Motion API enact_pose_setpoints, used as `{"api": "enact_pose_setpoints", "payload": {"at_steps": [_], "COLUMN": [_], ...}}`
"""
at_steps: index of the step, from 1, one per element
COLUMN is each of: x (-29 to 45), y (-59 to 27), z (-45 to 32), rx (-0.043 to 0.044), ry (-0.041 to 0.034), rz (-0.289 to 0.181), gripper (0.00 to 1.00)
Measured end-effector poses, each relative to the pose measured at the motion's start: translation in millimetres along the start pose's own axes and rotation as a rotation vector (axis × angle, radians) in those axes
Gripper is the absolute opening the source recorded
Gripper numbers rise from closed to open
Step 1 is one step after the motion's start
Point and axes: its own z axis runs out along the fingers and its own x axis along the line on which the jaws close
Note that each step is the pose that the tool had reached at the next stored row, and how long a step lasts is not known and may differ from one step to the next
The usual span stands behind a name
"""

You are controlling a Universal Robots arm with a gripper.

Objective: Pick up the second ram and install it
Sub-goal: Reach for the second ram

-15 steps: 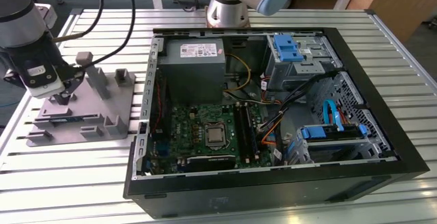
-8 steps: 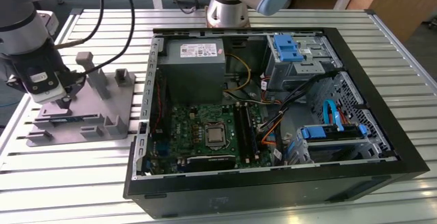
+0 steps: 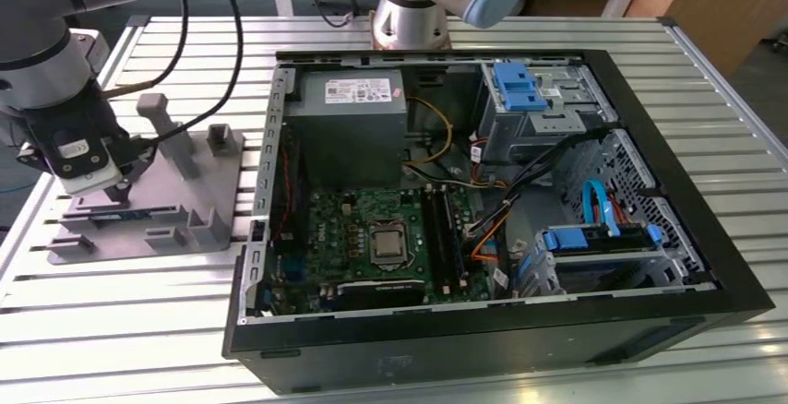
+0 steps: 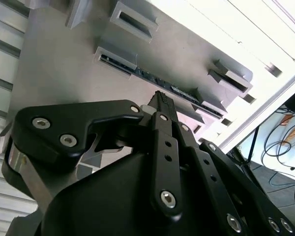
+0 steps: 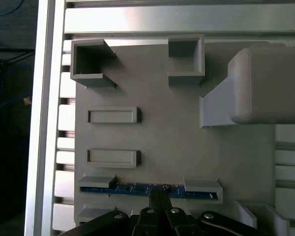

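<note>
One stick to pick: the second ram (image 5: 132,188) stands on its long edge in the grey fixture plate (image 5: 177,142), along one edge of the plate.
Two cradles: one end bracket (image 5: 96,183) and the other end bracket (image 5: 204,186) rise from the fixture plate and hold the stick's two ends; its middle span is bare between them.
Gripper place: the gripper (image 5: 160,195) is above the middle of that bare span, not yet down at the stick, about midway between the brackets; in the exterior view the gripper (image 3: 111,190) is low over the plate's side towards the exterior view's left.
Gripper state: drawn together above the stick's middle and not yet pinching its thin faces; in the second wrist view the gripper (image 4: 162,101) is close to the dark strip of the stick (image 4: 142,76).
Step in hand: judged to be the pick, with the stick not yet out of its brackets.
Doing it well: a centred hold should let both ends leave the brackets together; a straight pull away from the fixture plate, with no tilt along the stick, seems best.
Risk: an end catching in a bracket could drag the plate or twist the stick in the grip.
Computer case (image 3: 689,266): open, on the worktop (image 3: 493,30) just beside the fixture plate, towards the exterior view's right, with the green motherboard (image 3: 345,229) inside.
</note>
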Motion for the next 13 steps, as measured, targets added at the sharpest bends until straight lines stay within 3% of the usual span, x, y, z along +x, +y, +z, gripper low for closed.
{"api": "enact_pose_setpoints", "payload": {"at_steps": [2,5,10,13], "x": [0.0,0.5,0.8,5.7], "y": [0.0,0.1,0.0,-0.7], "z": [0.0,0.5,0.6,3.4], "rx": [0.0003,0.0014,0.0017,0.0027], "ry": [-0.0007,-0.0439,-0.0489,-0.0489], "rz": [0.0,-0.001,-0.002,-0.002], "gripper": [0.1,0.1,0.1,0.1]}}
